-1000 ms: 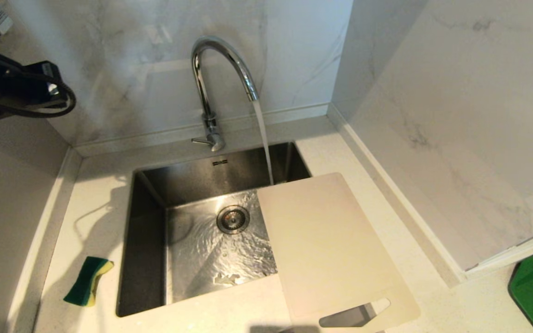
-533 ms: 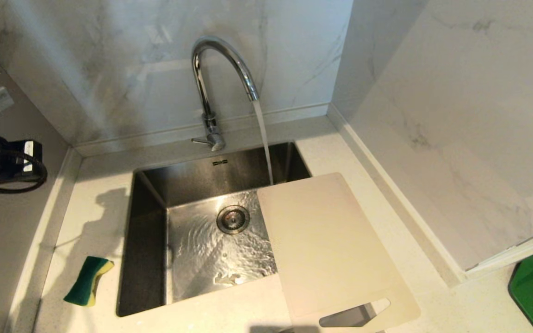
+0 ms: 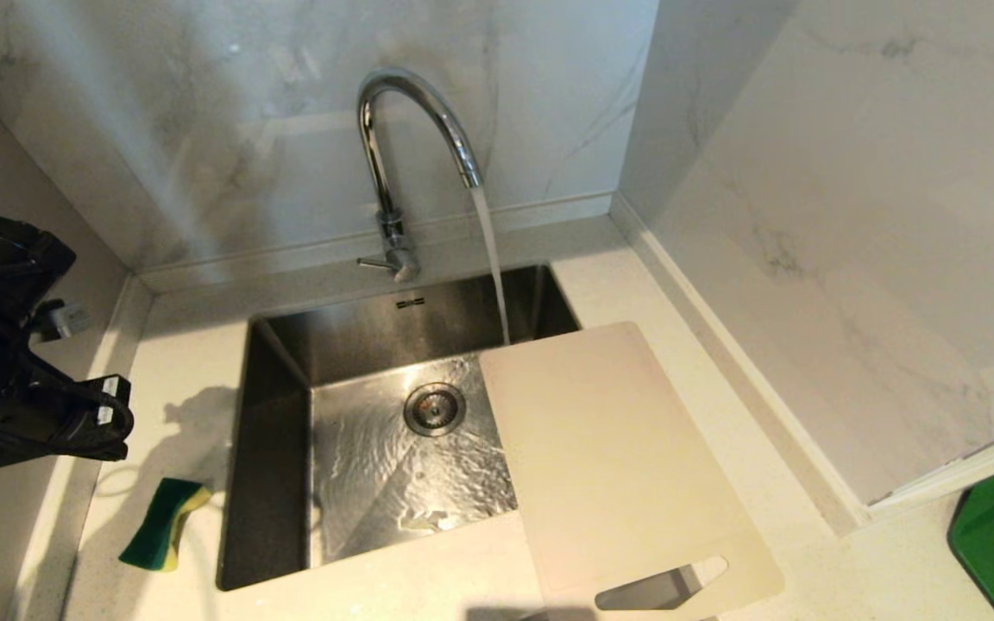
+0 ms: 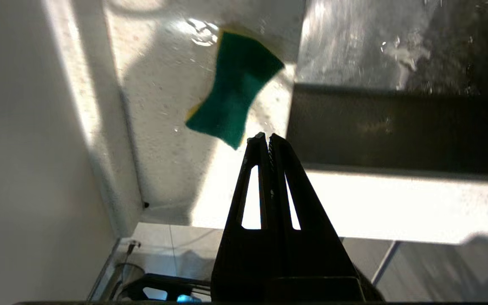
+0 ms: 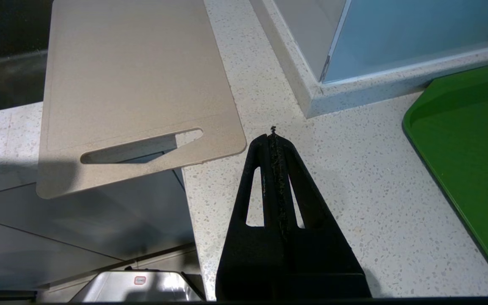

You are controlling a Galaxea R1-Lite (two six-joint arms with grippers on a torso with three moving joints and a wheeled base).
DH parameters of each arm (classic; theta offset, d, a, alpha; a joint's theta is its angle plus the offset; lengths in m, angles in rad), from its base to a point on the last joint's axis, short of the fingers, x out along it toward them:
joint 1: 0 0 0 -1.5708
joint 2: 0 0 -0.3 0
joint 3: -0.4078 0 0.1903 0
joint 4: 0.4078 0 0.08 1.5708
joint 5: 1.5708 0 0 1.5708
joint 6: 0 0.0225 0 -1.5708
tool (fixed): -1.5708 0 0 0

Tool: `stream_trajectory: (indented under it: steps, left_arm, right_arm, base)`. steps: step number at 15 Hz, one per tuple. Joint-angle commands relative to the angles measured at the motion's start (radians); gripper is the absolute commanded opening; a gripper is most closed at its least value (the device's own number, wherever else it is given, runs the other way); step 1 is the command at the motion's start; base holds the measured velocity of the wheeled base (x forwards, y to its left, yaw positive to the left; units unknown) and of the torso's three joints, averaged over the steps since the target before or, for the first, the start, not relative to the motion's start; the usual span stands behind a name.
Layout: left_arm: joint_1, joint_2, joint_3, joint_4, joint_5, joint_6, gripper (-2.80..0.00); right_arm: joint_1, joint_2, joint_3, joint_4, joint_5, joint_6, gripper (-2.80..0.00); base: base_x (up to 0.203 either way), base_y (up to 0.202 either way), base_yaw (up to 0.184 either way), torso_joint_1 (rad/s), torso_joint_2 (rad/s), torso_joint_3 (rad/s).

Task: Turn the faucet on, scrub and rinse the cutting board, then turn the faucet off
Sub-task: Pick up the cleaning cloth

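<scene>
Water runs steadily from the tall chrome gooseneck faucet (image 3: 415, 129) into the steel sink (image 3: 273, 483). That flow could splash off the large cream-white plastic cutting board (image 3: 609, 457), which bridges the sink's right edge and overhangs the surface's (image 3: 178, 362) front, handle slot nearest; a nudge might tip it. Left gripper (image 4: 266, 137), jaws together, hangs by the green-and-yellow sponge (image 4: 233, 97); pressed shut, it cannot pinch. Right gripper (image 5: 273, 135), jaws together, idles beside the board.

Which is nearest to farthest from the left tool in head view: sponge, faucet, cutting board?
From the left tool:
1. Sponge, just below it on the counter left of the sink.
2. Faucet, behind the sink, water running.
3. Cutting board, across the sink's right edge.
</scene>
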Motion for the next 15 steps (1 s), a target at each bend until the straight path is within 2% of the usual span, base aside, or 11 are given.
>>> stream_trajectory:
  steps: [1,6,13,15]
  left_arm:
    - [0.004,0.027,0.022,0.005,-0.019,0.022,-2.80]
    - [0.066,0.058,0.060,0.002,-0.055,0.102,-2.80]
    - [0.071,0.109,0.068,-0.014,-0.064,0.137,-2.80]
    - [0.072,0.135,0.067,-0.015,-0.104,0.140,-2.80]
  right_arm:
    - [0.000,0.000,0.000,0.000,-0.001,0.000,-2.80]
    - [0.001,0.000,0.000,0.000,0.001,0.000,-2.80]
    - [0.001,0.000,0.000,0.000,0.001,0.000,-2.80]
    - [0.001,0.000,0.000,0.000,0.001,0.000,-2.80]
  base:
    - [0.000,0.000,0.000,0.000,0.00,0.000]
    - [0.000,0.000,0.000,0.000,0.00,0.000]
    - [0.000,0.000,0.000,0.000,0.00,0.000]
    - [0.000,0.000,0.000,0.000,0.00,0.000]
